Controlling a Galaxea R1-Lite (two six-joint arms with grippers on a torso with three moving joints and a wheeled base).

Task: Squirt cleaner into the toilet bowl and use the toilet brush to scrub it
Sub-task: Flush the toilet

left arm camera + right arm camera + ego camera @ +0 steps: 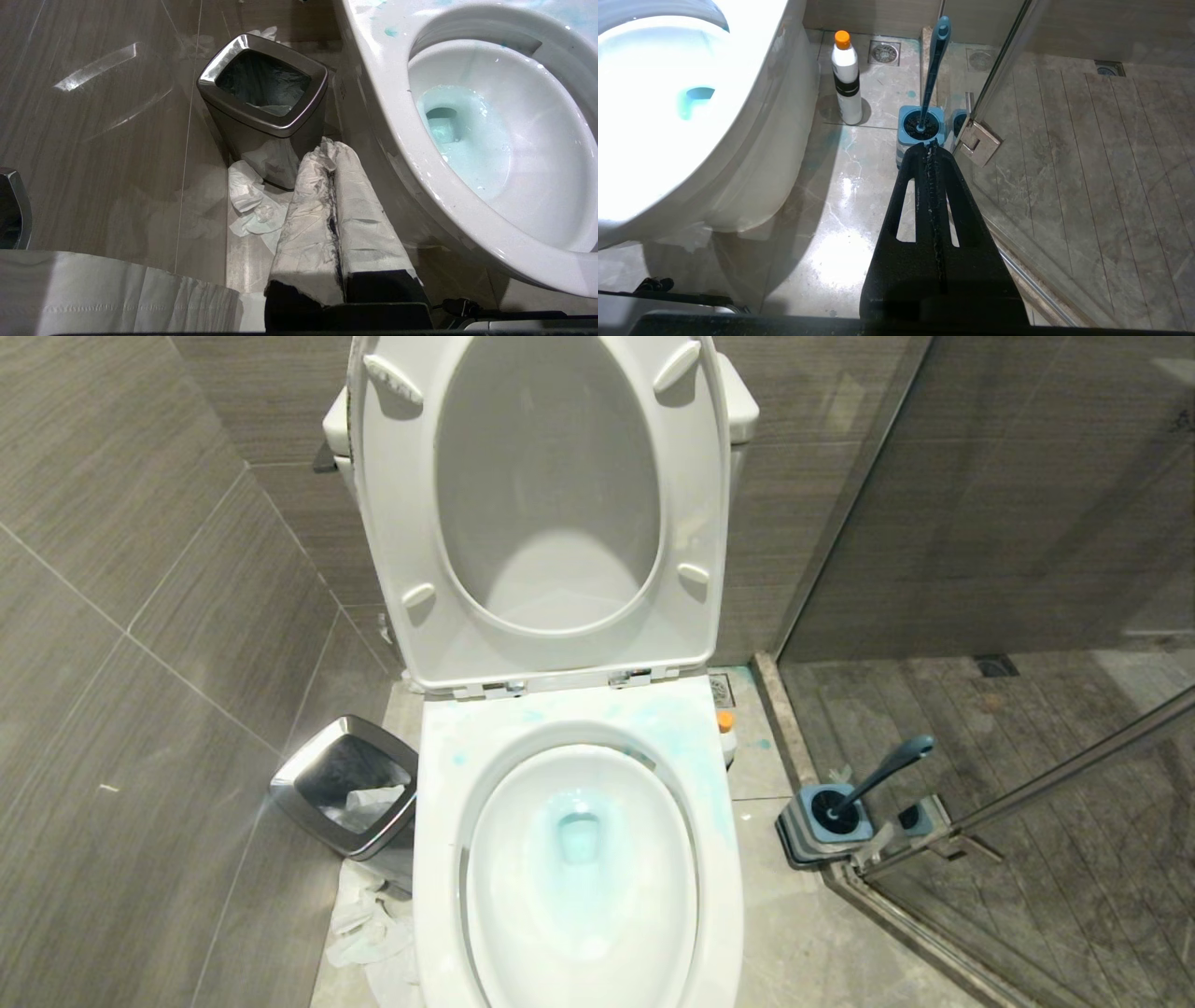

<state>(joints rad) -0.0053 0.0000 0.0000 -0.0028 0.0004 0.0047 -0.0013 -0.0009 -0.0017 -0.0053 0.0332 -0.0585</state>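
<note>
The white toilet bowl (pixel 499 868) stands open, with blue liquid pooled at its drain and blue smears on its rim. To its right, the cleaner (pixel 846 79), a white bottle with an orange cap, stands upright on the floor and is half hidden behind the rim in the head view (pixel 725 732). The toilet brush (pixel 932 70) rests in its square blue holder (pixel 920 128) by the glass door. My right gripper (pixel 930 145) is shut and empty, its tip close in front of the holder. My left gripper (pixel 329 151), wrapped in white paper, is shut and empty beside the bowl (pixel 537 154).
A silver-rimmed waste bin (pixel 345 784) stands left of the toilet with crumpled tissue (pixel 369 924) on the floor around it. The seat and lid (pixel 546 476) are raised against the tank. A glass shower door (pixel 1027 803) and its hinge (pixel 980 140) close off the right side.
</note>
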